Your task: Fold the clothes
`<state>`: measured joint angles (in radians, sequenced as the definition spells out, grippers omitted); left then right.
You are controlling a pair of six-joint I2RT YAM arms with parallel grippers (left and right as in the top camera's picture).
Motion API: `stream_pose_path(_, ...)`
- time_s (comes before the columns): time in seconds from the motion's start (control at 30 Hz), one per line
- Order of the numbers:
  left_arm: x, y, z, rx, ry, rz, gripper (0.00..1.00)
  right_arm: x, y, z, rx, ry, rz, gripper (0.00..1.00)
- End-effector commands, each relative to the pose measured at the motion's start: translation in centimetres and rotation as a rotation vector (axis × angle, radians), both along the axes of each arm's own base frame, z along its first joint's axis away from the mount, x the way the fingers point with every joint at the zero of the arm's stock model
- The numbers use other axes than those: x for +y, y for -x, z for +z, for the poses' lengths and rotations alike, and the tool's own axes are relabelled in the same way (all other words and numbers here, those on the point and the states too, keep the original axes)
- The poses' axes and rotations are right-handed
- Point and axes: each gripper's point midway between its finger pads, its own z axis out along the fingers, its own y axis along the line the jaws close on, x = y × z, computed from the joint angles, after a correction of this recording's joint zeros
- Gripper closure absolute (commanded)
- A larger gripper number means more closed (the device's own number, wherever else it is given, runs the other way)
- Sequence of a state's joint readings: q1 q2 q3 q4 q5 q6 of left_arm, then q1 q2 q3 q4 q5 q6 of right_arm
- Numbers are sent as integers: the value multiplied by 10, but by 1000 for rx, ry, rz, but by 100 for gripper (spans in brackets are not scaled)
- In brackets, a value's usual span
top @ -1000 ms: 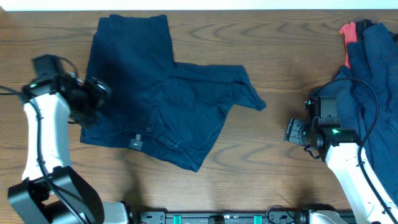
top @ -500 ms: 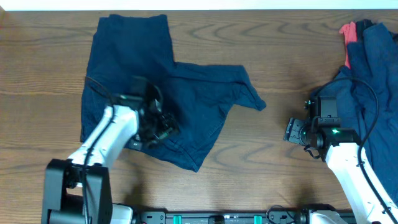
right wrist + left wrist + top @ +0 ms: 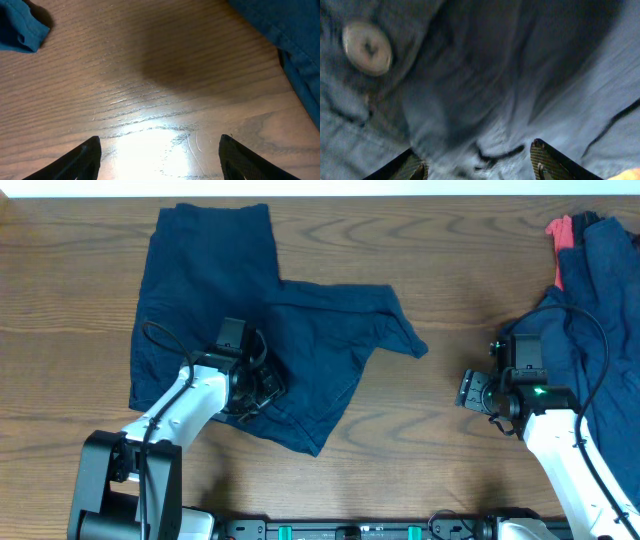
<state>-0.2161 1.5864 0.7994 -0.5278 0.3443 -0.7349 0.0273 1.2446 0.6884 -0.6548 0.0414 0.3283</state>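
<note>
shorts [image 3: 210, 300]: on table [image 3: 450, 240], left side, rumpled | handling: likely soft, limp, light; best pinched at waistband edge | left hand [image 3: 480, 162]: spread, pressing cloth by button [image 3: 367, 47] | right hand [image 3: 157, 150]: spread, empty

Overhead: the left gripper [image 3: 258, 387] sits on the shorts [image 3: 210, 300]. Its body covers the cloth beneath, and the jaws are not readable from above.
The pile of navy garments [image 3: 600, 310] is cut off by the right edge. The right arm [image 3: 560, 440] crosses its lower part.
Only a strip of the coral-red piece [image 3: 560, 235] shows, the rest lying under navy cloth.

Left wrist: the whole view is blurred. The button [image 3: 367, 47] is soft-edged. Both fingers [image 3: 412, 169] are clipped by the bottom edge. A fold bulges between them, possibly pinched; cannot tell.

Right wrist: the right gripper [image 3: 157, 162] has its fingertips clipped at the bottom edge. The cloth corner [image 3: 20, 25] at top left runs out of frame.
</note>
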Motion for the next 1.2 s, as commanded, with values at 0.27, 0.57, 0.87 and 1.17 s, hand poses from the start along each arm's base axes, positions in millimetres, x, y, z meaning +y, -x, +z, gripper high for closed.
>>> stream_pose_path(0.27, 9, -20, 0, -81, -56, 30, 50, -4, -5, 4, -12, 13, -2, 28)
stream_pose_path(0.57, 13, -5, -3, -19, -72, 26, 94, -4, -7, 5, -22, 15, 0, 33)
stream_pose_path(0.87, 63, 70, -7, 255, -314, -145, 94, 41, -25, 5, -86, -160, 255, 34)
stream_pose_path(1.17, 112, 65, -5, 254, -491, -61, 94, 70, -75, 4, -246, -289, 356, 28)
